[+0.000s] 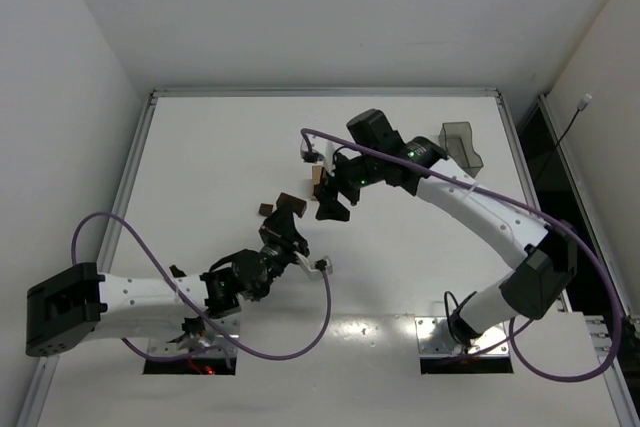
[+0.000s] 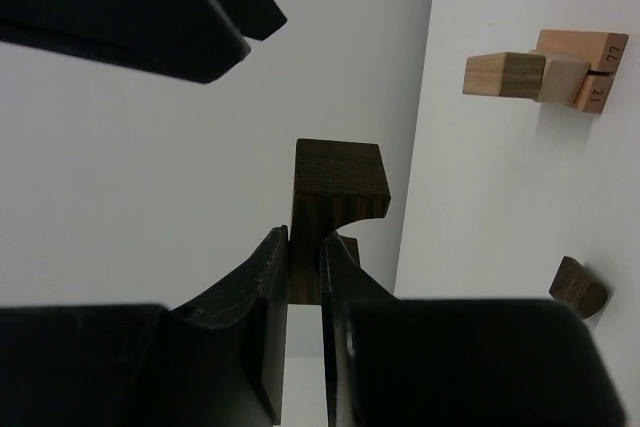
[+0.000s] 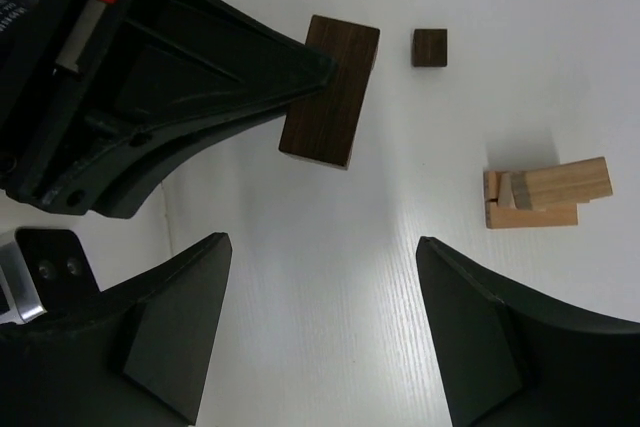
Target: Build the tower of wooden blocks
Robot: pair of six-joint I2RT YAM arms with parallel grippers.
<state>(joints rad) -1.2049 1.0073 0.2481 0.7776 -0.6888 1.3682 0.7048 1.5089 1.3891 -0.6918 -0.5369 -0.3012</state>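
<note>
Left wrist view: your left pincer (image 2: 305,267) is clamping the dark notched block (image 2: 335,182) by its middle. The block's long axis is running across the fingertips, notch facing right. Your right pincer (image 3: 322,277) is hanging wide open just beside it. The tan blocks (image 3: 535,197) are stacked on the counter (image 3: 560,67).

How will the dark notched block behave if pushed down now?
The dark notched block looks like rigid wood, so it should not flex. Pinched only at its middle by the left gripper, it may pivot if bumped. Flat faces: unlikely to roll.
</note>
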